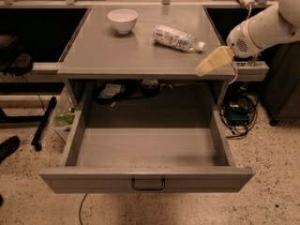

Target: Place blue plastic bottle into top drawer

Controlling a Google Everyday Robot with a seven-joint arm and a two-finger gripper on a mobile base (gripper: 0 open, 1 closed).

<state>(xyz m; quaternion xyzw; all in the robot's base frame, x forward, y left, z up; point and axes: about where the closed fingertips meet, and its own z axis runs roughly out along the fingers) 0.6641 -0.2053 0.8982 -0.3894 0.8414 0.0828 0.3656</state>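
Note:
The blue plastic bottle lies on its side on the grey table top, right of centre, its white cap pointing right. The top drawer stands pulled wide open below the table, and I see nothing inside it; its dark loop handle is at the centre of the front panel. My gripper, with cream-coloured fingers, hangs over the table's right front corner. It is to the right of the bottle and nearer the front, apart from it, and it holds nothing.
A white bowl stands at the back left of the table top. Cables lie on the floor at the right. A dark cabinet stands at the far right. Clutter sits on the shelf behind the drawer.

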